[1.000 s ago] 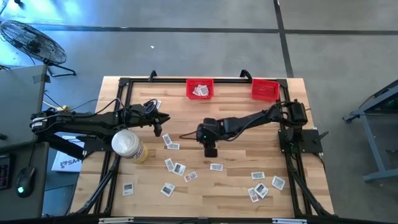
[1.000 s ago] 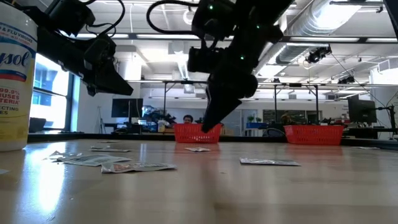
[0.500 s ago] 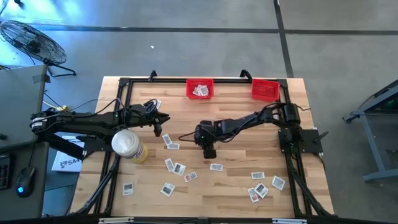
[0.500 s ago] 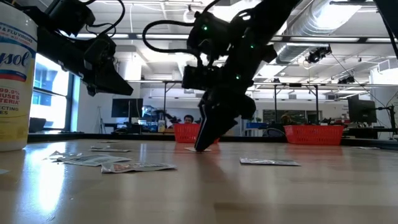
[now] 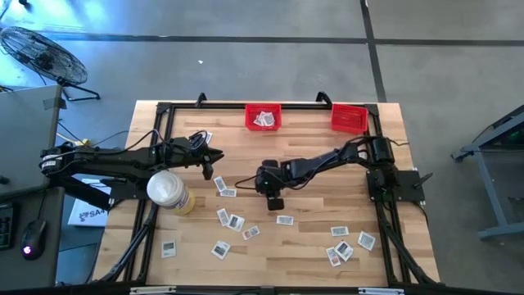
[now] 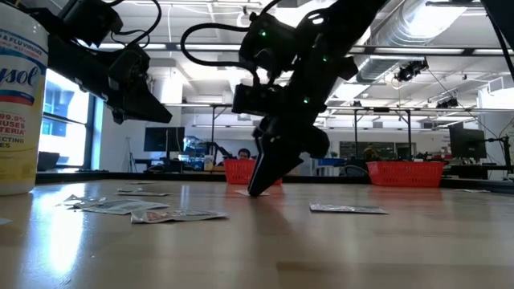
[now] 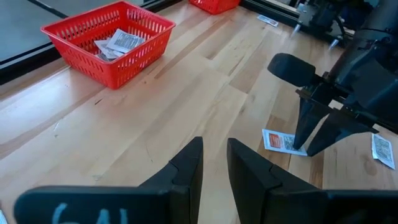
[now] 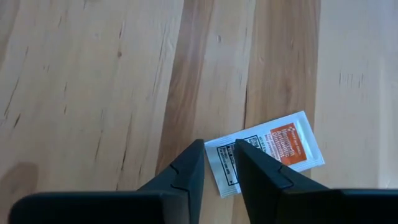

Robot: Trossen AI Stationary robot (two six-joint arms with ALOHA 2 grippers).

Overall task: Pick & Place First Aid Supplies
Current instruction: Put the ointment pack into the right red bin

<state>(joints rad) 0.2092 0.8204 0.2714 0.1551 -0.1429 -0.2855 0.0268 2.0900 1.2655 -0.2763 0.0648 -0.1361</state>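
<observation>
Right tool (image 8: 219, 163) of mine is down on the desk (image 5: 311, 147), fingers narrowly apart astride the edge of a white-and-orange packet (image 8: 267, 152) lying flat mid-desk. Farther off, a red bin (image 5: 263, 117) holds packets. Left tool (image 5: 214, 156) hovers, slightly parted.

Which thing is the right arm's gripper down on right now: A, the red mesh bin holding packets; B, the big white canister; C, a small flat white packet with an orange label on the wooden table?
C: the right gripper has its fingertips down at the edge of the white packet with the orange label lying on the wooden table, far from either red bin.
</observation>
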